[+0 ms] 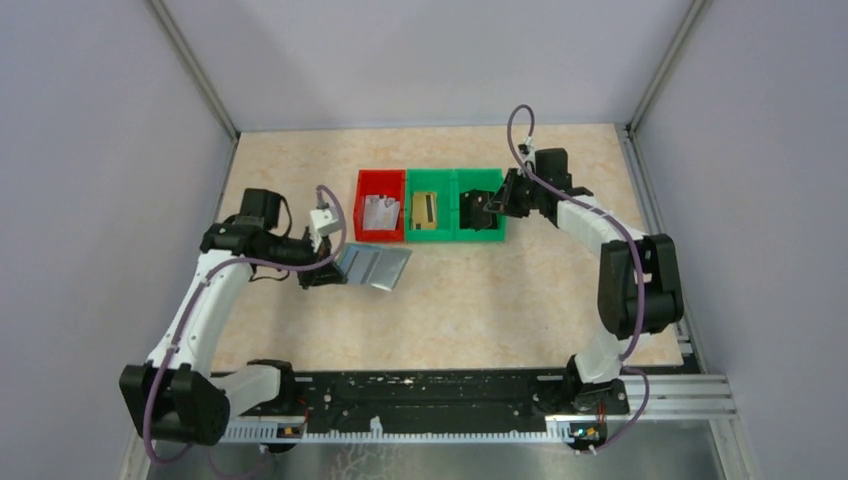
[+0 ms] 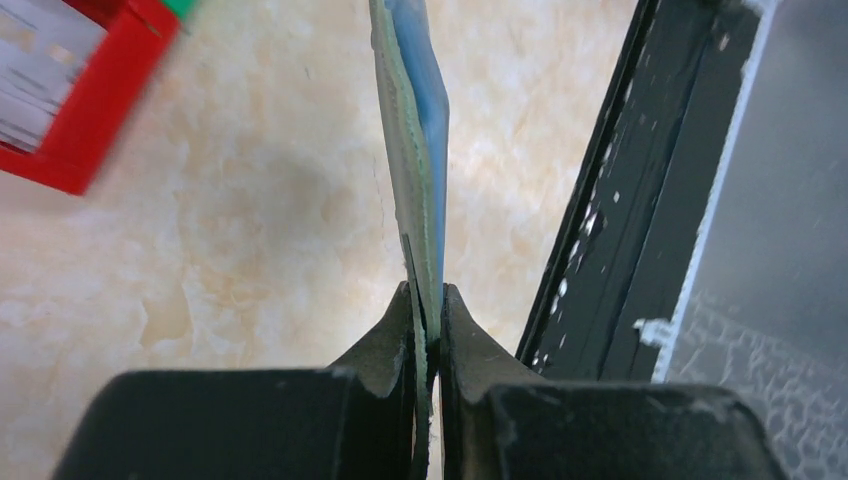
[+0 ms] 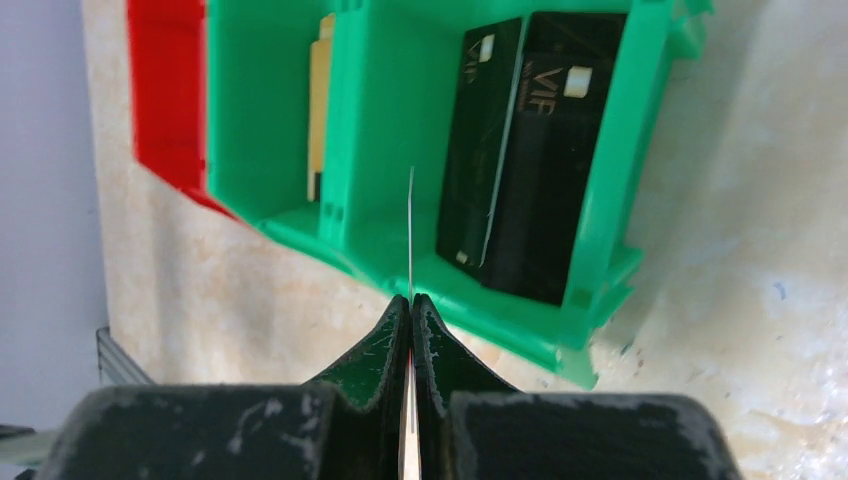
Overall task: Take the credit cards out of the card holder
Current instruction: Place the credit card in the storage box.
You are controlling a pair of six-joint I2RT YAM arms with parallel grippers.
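The grey-green card holder (image 1: 376, 267) hangs open well above the table, left of centre. My left gripper (image 1: 325, 270) is shut on its left edge. In the left wrist view the holder (image 2: 412, 150) stands edge-on between the fingertips, its pale blue inside facing right. My right gripper (image 1: 497, 205) is over the right green bin (image 1: 480, 237) and is shut on a thin credit card (image 3: 411, 225) seen edge-on. Two dark credit cards (image 3: 530, 150) lie in that bin (image 3: 610, 170).
A red bin (image 1: 381, 174) holds a silver card (image 1: 380, 212). The middle green bin (image 1: 430, 173) holds a gold card (image 1: 427, 211). The three bins stand side by side at table centre. A black rail (image 1: 430, 390) runs along the near edge.
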